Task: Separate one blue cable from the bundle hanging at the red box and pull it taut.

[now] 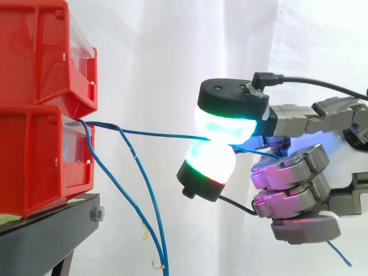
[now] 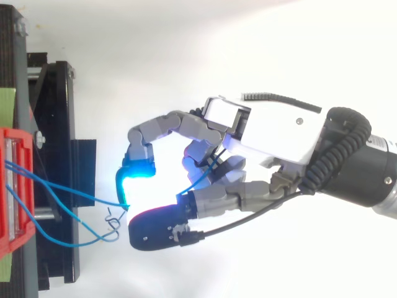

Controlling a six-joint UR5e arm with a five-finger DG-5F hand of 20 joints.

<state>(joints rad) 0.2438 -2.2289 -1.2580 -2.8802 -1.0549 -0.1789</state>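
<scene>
We see the hand (image 2: 267, 133) pinching one blue cable (image 1: 155, 134) between two glowing pads, right of the red box (image 1: 34, 161). The cable runs almost level leftward to the box. The other strands (image 1: 152, 195) hang down. Pulling further right should tighten it.

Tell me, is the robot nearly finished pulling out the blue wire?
Nearly. Done: one blue cable is split from the loose cables hanging from the red box. In hand: the hand pinches it between glowing pads, and it runs almost straight. Left: perhaps a little more pull to make it taut.
</scene>
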